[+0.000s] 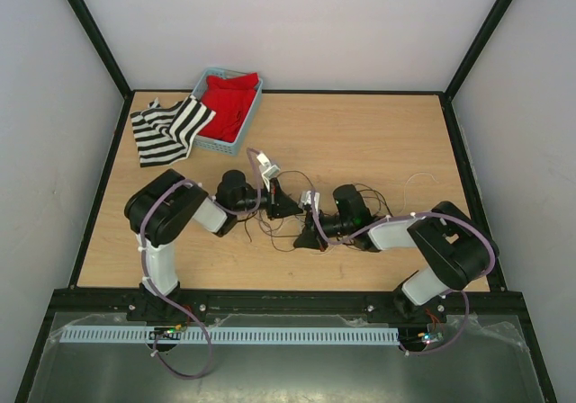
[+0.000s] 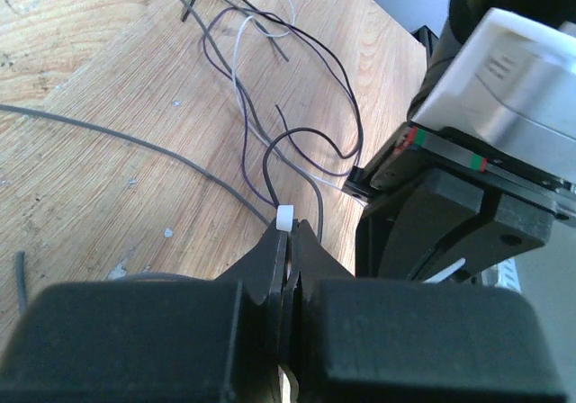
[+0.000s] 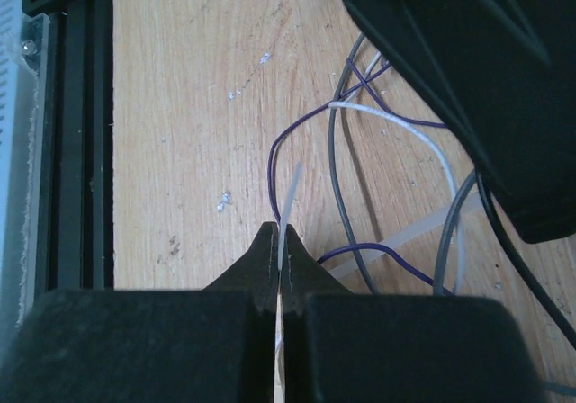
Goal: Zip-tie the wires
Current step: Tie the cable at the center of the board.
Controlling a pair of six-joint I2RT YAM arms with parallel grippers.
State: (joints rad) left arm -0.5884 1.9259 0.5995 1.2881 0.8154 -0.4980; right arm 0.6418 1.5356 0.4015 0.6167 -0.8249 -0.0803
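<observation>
In the left wrist view my left gripper is shut on the zip tie, whose small white block end sticks out at the fingertips. Thin dark and pale wires loop on the wood just beyond it. My right gripper is shut on the zip tie's thin white strip, which rises past its tips. Purple, grey and white wires curl to its right, and a pale strip lies under them. From above, the left gripper and right gripper meet mid-table among the wires.
A blue basket with red cloth stands at the back left, with a black-and-white striped cloth beside it. A loose pale wire lies at the right. The table's black front rail runs close to the right gripper.
</observation>
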